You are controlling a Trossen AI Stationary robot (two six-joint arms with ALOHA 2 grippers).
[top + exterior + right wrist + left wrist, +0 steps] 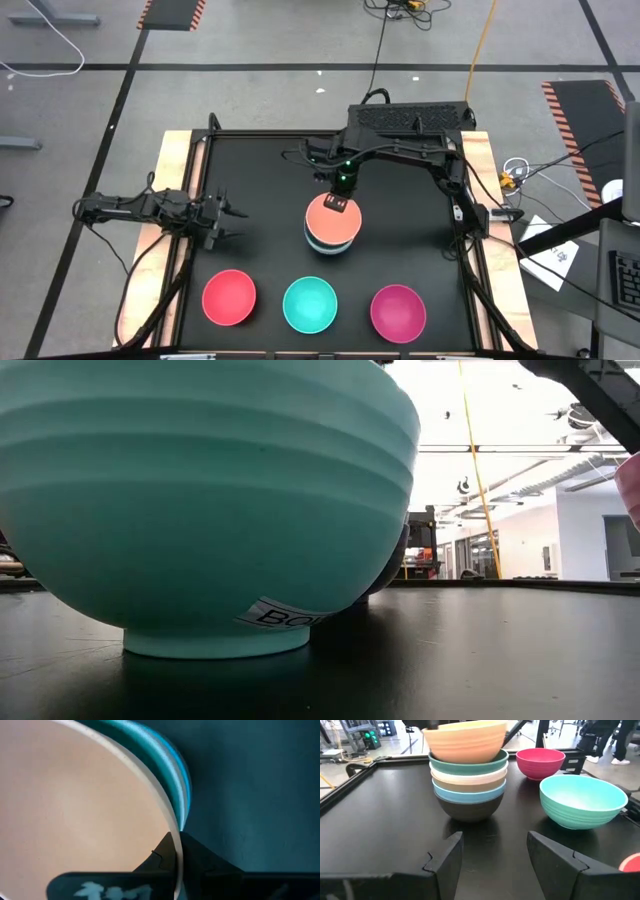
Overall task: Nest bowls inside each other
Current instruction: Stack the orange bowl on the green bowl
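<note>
A stack of bowls (331, 238) stands at the table's middle. In the left wrist view it shows a black bowl (470, 807) at the bottom, then blue, tan, off-white and dark green. A peach-orange bowl (465, 740) is on top, a little tilted, its base inside the green bowl's rim. My right gripper (338, 205) is shut on this bowl. A red-pink bowl (229, 297), a turquoise bowl (310, 304) and a magenta bowl (398, 311) stand on their feet in a row near the front edge. My left gripper (238, 222) is open and empty, left of the stack. My right gripper holds the peach-orange bowl by its rim (176, 851) on the far side, one finger inside the bowl and one outside. The fingers come from above, pointing down. The bowl sits in the top of the stack, slightly tilted; whether it rests there I cannot tell.
The table's raised frame (190, 190) runs round the black mat. In the low view the turquoise bowl (200, 510) fills the near left and the magenta bowl (632, 480) shows at the right edge. People stand in the room beyond the table (600, 740).
</note>
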